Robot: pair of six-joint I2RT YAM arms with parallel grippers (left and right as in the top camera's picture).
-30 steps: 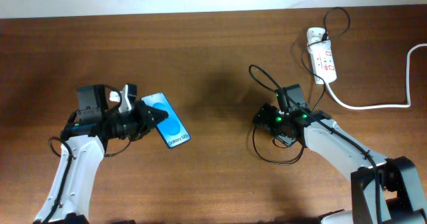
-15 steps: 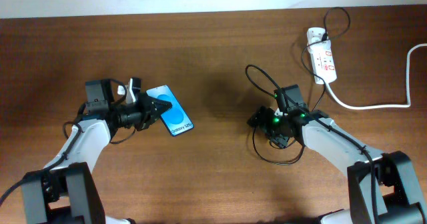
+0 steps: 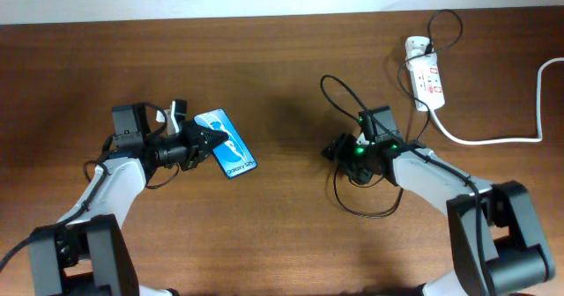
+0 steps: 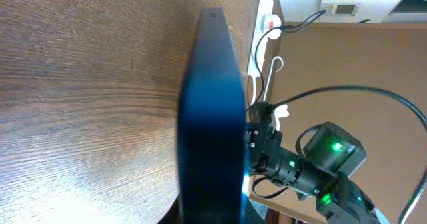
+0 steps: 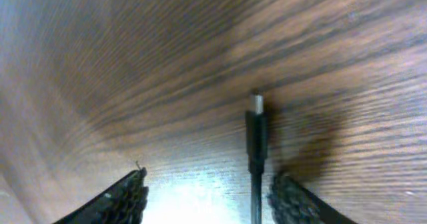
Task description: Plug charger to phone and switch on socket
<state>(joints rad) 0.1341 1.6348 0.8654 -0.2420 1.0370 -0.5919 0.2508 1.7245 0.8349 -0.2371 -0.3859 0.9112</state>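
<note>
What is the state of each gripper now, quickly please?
Left gripper: closed, holding the phone.
Right gripper: open, one finger on either side of the charger, not gripping it.

Phone on the left, charger right of centre, socket at the far right of the bench (image 3: 282, 234).

The phone (image 3: 226, 144) sits in the left pincer (image 3: 206, 141), reaching from it toward the middle of the bench. Well apart to its right is the right pincer (image 3: 340, 149), which faces the phone. Its fingers (image 5: 127, 197) stand either side of the tip of the charger (image 5: 256, 117), which lies on the bench between them. The charger's cable loops behind and before that pincer and runs back to the socket (image 3: 426, 74). The socket lies at the far right edge, and its thick cord (image 3: 493, 140) trails off to the right.
</note>
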